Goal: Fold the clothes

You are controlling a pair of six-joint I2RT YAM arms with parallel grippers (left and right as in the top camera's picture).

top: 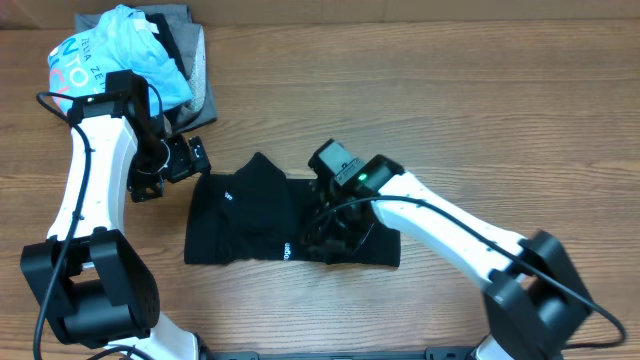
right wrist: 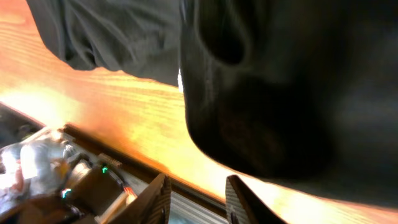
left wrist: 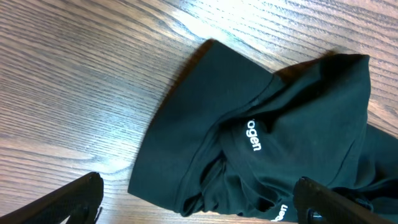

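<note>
Black T-shirt (top: 245,215) lies crumpled under right pincer (top: 325,228), beside left pincer (top: 195,160)

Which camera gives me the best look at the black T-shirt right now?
Overhead. It shows the black T-shirt nearly whole on the table, with only the right arm covering part. Left wrist shows just one bunched end with white lettering; right wrist shows only dark, blurred fabric close up.

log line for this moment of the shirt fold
black T-shirt: bunched on table | left claw: open, empty, at shirt's left edge | right claw: over shirt's right half, grip unclear
</note>
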